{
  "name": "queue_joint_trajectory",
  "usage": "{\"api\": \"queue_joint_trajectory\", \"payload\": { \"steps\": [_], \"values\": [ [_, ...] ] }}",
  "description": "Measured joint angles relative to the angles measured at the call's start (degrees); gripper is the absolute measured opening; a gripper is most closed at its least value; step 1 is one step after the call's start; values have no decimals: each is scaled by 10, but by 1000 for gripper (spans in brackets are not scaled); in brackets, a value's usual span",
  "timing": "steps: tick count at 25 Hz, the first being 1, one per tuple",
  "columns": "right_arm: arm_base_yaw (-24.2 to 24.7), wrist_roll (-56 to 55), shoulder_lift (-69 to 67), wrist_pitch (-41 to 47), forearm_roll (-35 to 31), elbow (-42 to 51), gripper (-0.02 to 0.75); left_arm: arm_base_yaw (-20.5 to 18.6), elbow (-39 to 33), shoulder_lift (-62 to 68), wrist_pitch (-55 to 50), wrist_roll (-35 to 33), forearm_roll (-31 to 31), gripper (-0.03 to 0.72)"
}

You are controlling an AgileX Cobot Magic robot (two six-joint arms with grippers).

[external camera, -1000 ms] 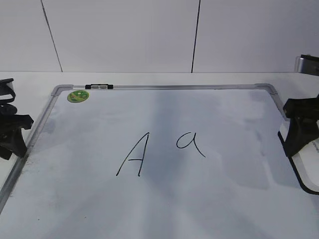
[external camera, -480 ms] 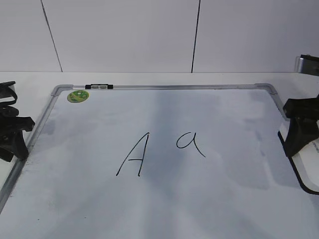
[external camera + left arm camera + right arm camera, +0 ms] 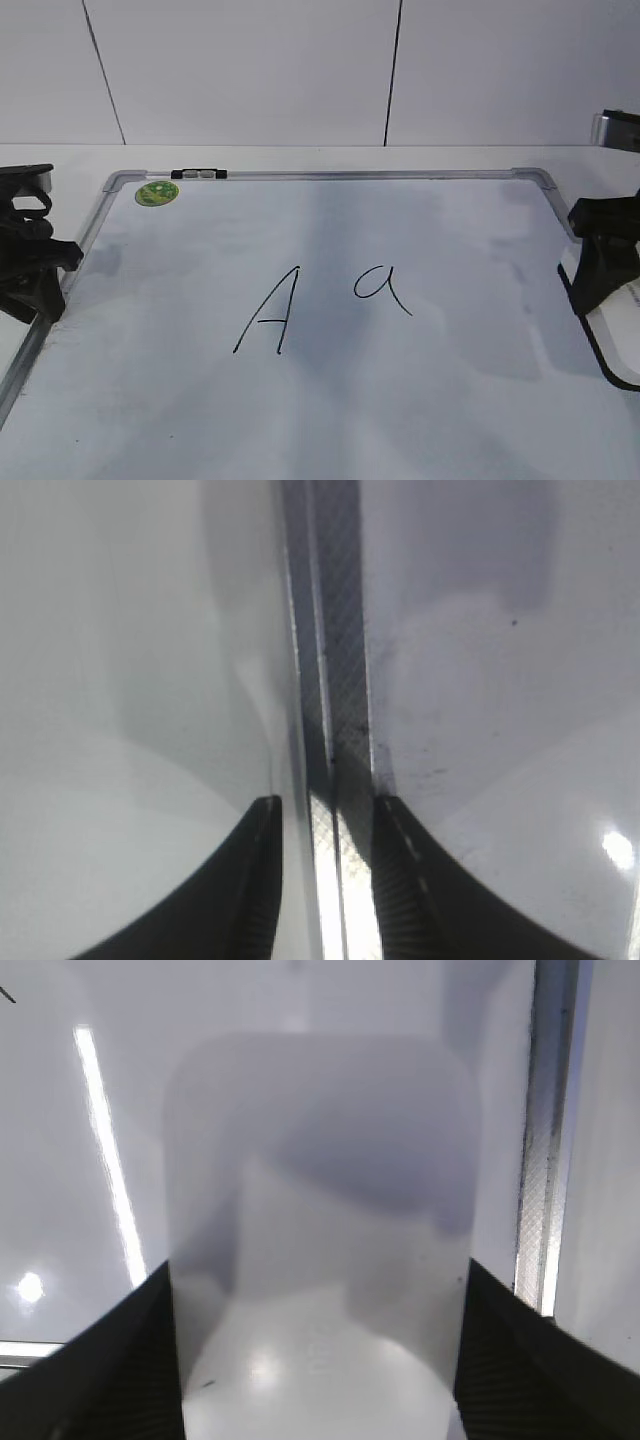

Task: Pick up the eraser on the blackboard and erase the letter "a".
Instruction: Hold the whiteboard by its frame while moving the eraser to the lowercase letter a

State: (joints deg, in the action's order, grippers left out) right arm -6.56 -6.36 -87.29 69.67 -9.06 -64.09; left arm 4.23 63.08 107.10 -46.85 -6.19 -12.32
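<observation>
The blackboard [image 3: 450,400] is a white dry-erase board with a silver frame, lying flat. The lowercase letter "a" [image 3: 380,288] is written near its middle, to the right of a capital "A" [image 3: 268,312]. The eraser [image 3: 615,345], white with a black underside, lies at the board's right edge. My right gripper [image 3: 598,290] stands over it. In the right wrist view the eraser [image 3: 320,1160] fills the space between the fingers [image 3: 318,1270], which touch its two sides. My left gripper [image 3: 35,290] is at the board's left frame. Its fingers [image 3: 327,805] are apart and straddle the frame rail [image 3: 335,680].
A green round magnet [image 3: 157,192] sits in the board's far left corner. A black and silver clip [image 3: 198,174] is on the top rail. A silver part of my right gripper is at the far right. The board's right rail [image 3: 545,1160] runs beside the eraser.
My left gripper has moved right and slightly down, closer to the board's left frame. The right gripper and the eraser have not moved.
</observation>
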Motion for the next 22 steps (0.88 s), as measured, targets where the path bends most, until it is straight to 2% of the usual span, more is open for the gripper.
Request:
{"api": "queue_joint_trajectory", "payload": {
  "steps": [5,12,22],
  "values": [
    [0,1,0,0,0,0,556,0,0,0,-2,0,0,230],
    [0,1,0,0,0,0,556,2,0,0,-3,0,0,161],
    [0,1,0,0,0,0,556,2,1,0,-6,0,0,110]
  ]
}}
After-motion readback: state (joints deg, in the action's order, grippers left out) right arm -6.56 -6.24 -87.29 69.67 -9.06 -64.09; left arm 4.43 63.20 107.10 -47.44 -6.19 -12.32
